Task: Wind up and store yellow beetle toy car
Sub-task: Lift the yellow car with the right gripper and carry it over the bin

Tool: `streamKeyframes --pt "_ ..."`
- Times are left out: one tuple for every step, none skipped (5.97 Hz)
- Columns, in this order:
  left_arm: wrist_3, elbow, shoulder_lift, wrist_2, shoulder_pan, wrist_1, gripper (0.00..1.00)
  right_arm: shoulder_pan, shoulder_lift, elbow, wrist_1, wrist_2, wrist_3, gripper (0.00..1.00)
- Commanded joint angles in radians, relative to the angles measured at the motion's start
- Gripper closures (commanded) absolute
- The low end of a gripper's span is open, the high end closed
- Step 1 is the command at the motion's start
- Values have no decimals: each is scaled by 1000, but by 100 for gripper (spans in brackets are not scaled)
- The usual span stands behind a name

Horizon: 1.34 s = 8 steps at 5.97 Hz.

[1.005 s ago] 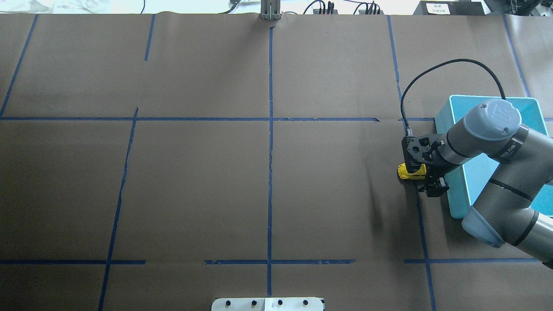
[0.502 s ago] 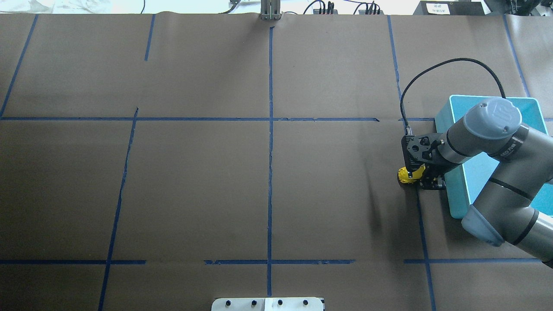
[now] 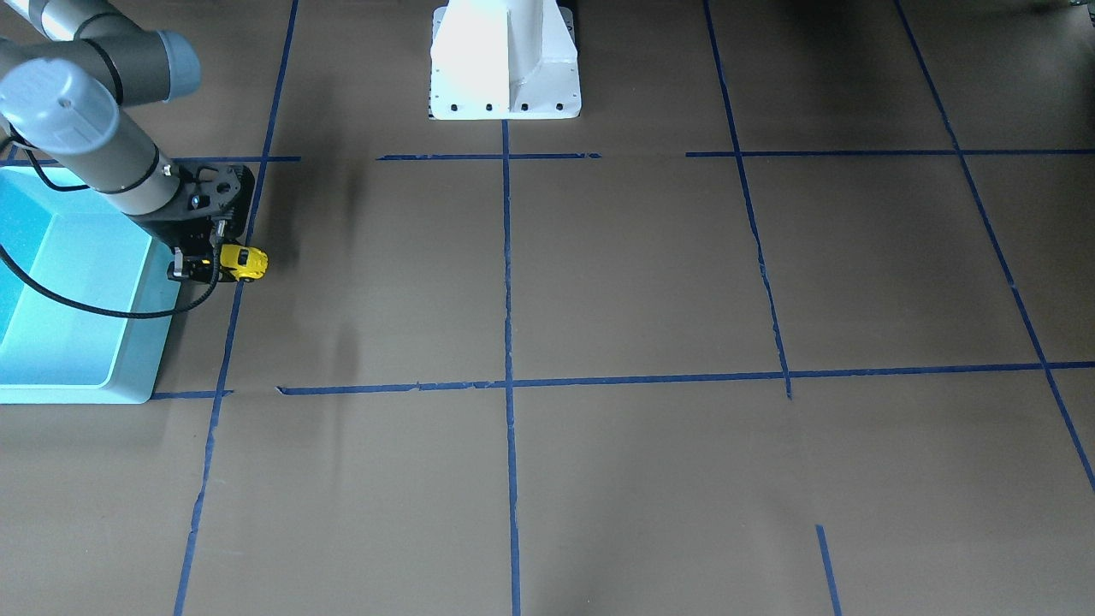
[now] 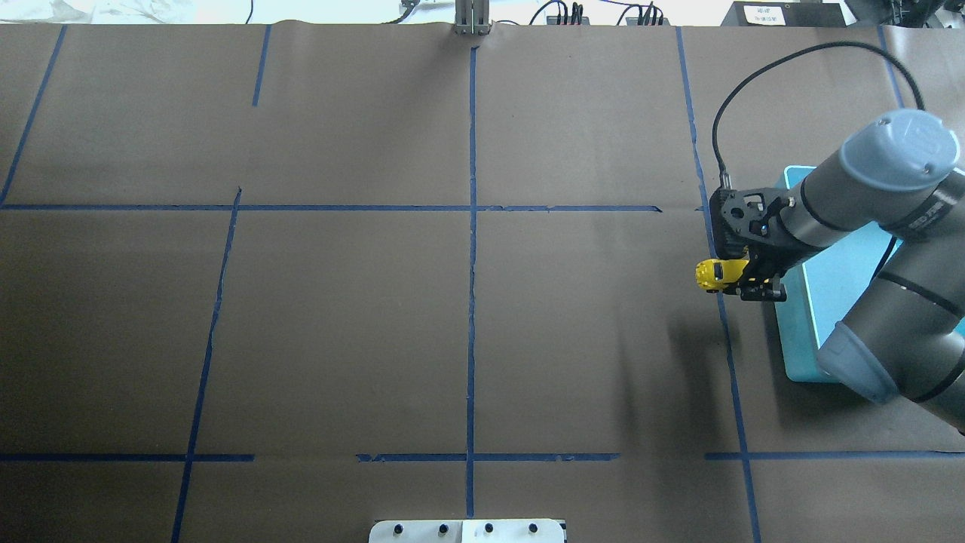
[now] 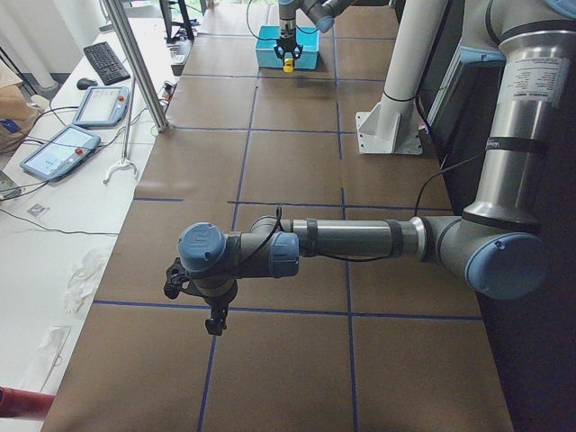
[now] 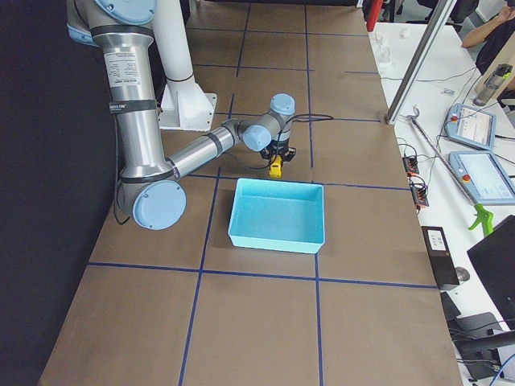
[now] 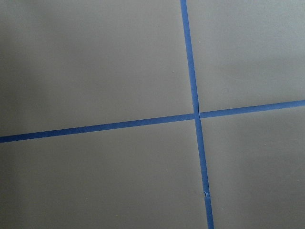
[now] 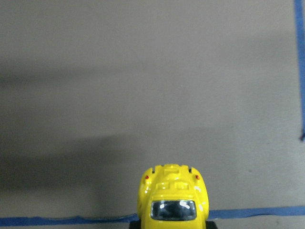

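The yellow beetle toy car (image 4: 716,273) is held in my right gripper (image 4: 742,274), which is shut on its front end and holds it off the table, just left of the light blue bin (image 4: 798,332). The front view shows the car (image 3: 243,262) sticking out of the right gripper (image 3: 214,264) beside the bin (image 3: 128,389). The right wrist view shows the car's roof and rear window (image 8: 174,198) over brown paper. My left gripper (image 5: 213,313) hangs over the table far from the car; I cannot tell whether it is open.
The table is brown paper with blue tape lines (image 4: 472,226). The white robot base (image 3: 505,60) stands at the table's near edge. The left wrist view shows only a tape cross (image 7: 196,117). Pendants and cables lie beyond the far edge (image 6: 483,173).
My right gripper closed on the car and lifted it off the table. The arm rose and shifted toward the table's far side with the car in it.
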<state>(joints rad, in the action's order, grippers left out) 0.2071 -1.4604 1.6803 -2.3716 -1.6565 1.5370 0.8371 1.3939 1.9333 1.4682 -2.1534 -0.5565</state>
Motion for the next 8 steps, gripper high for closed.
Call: streamKeyframes --pt "0 0 -4 0 0 0 0 154 -64 122 200 -85 -55 100" --pt "0 0 -4 0 0 0 0 225 -38 160 245 -130 -203 100" --pt "0 0 -4 0 0 0 0 264 82 162 232 -150 -320 100" --pt "0 2 -2 0 0 0 0 263 202 156 187 -145 -391 100" --pt "0 0 -4 0 0 0 0 264 297 109 59 -140 -395 100" --pt "0 0 -4 0 0 0 0 270 316 54 -16 -138 -392 100" --pt "0 2 -2 0 0 0 0 269 310 6 -20 -135 -388 100" --pt "0 0 -4 0 0 0 0 266 278 -47 -66 -132 -344 100"
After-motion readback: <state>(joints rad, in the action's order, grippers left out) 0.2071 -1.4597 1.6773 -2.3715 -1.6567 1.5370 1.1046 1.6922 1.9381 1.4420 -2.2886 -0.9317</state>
